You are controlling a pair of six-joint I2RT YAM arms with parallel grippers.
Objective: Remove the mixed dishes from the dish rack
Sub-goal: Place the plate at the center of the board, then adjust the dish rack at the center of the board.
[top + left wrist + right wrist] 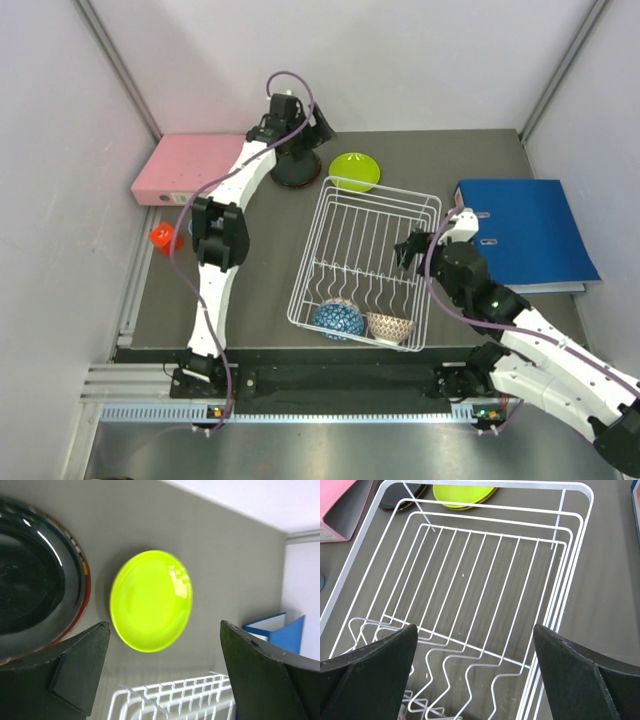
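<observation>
The white wire dish rack (pixel 430 215) stands mid-table. A blue patterned bowl (pixel 338 319) and a beige patterned bowl (pixel 390 326) sit at its near end. A lime green plate (pixel 354 170) and a black plate with a red rim (pixel 296 178) lie on the table behind the rack. My left gripper (pixel 300 148) is open and empty above the black plate (pixel 35 600), with the lime plate (pixel 150 600) ahead. My right gripper (pixel 408 250) is open and empty over the rack's right side (pixel 580 555). The cup is partly in view.
A pink binder (pixel 190 168) lies at the back left and a blue binder (pixel 525 235) at the right. A small red cube (pixel 163 236) sits by the left wall. The rack's far edge (pixel 170 700) shows below my left fingers (pixel 75 675).
</observation>
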